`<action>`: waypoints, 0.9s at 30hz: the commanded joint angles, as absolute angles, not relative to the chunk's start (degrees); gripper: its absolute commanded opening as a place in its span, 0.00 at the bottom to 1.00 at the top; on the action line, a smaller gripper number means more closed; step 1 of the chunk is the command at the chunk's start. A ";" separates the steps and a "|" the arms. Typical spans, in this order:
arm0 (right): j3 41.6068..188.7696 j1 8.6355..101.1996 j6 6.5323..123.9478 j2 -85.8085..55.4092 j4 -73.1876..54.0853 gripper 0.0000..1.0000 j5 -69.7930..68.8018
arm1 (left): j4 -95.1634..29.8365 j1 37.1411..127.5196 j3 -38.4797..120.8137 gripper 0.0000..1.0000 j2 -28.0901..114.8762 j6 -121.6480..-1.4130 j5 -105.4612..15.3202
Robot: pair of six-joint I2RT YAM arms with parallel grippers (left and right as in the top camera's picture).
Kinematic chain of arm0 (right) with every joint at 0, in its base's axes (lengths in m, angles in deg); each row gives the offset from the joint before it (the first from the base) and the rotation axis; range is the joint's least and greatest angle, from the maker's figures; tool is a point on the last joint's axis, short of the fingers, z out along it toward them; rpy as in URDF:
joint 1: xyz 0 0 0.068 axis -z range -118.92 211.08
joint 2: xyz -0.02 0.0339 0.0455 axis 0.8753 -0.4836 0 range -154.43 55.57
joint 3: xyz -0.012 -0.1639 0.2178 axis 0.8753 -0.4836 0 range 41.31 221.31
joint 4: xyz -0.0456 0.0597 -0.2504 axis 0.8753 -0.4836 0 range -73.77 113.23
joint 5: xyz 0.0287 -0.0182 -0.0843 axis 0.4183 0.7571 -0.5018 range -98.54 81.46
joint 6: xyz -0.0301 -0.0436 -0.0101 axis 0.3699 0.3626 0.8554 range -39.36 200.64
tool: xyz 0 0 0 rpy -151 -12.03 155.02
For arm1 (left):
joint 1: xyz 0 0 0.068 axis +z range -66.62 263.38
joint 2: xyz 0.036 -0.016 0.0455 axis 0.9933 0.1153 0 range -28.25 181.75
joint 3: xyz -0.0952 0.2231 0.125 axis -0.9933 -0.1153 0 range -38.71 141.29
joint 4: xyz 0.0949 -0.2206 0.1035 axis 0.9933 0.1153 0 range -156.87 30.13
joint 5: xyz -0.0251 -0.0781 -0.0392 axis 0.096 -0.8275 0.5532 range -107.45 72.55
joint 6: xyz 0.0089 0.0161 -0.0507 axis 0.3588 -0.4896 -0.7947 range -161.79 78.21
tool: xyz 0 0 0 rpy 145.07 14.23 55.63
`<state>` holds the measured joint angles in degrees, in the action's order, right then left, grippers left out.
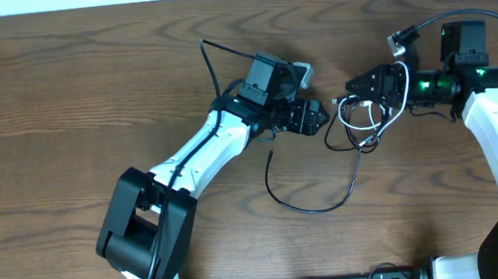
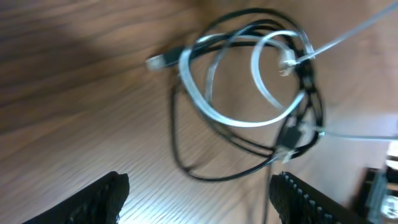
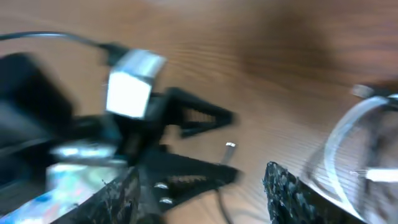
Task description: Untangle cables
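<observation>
With both the left gripper (image 2: pixel 199 182) and right gripper (image 3: pixel 202 174) spread beside the cables (image 2: pixel 188 74), which hang tangled from the right gripper, each should pinch one colour near the tangle, then draw apart slowly

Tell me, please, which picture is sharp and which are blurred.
Overhead: sharp, evenly lit, the cables clear. Left wrist: softly blurred, pale glare on the table at right. Right wrist: heavily smeared by motion, nothing crisp.
</observation>
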<state>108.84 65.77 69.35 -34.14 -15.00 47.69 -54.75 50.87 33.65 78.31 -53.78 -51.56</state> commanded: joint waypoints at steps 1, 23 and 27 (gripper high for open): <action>108.71 65.64 68.26 -33.35 -13.02 0.60 59.93 | -57.15 50.76 33.60 0.78 79.62 -55.44 -59.58; 108.71 65.42 56.19 -33.57 -44.95 0.85 -21.95 | -53.88 55.26 33.60 0.77 79.69 -51.71 -55.10; 108.71 65.42 55.36 -34.31 -47.05 0.85 -26.58 | -53.83 54.01 33.60 0.77 79.69 -51.20 -54.64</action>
